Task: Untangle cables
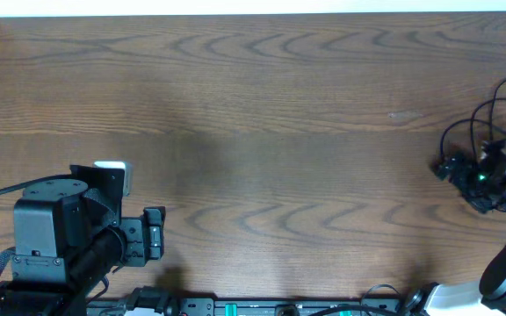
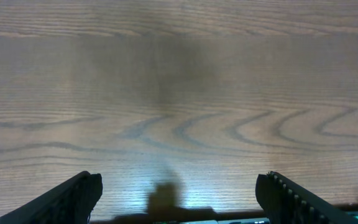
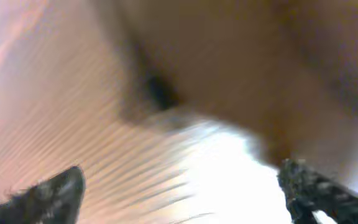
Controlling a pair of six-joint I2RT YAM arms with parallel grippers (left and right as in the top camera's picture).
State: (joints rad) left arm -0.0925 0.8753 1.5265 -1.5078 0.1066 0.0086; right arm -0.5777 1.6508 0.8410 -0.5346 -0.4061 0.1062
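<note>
A few loose cables lie right at the right gripper (image 3: 182, 180), with thin loops arching away beyond its tip. Its fingers (image 3: 51, 193) stand spread wide. The wrist view between them is blurred, showing only a white smear (image 3: 219, 158) and a dark spot (image 3: 160, 92) just ahead, so I cannot tell whether any cord touches them. Well apart from the cables, the left gripper (image 2: 179, 183) is likewise spread wide, with only the wood-grain table (image 2: 179, 74) between its fingers and stretching ahead of them.
</note>
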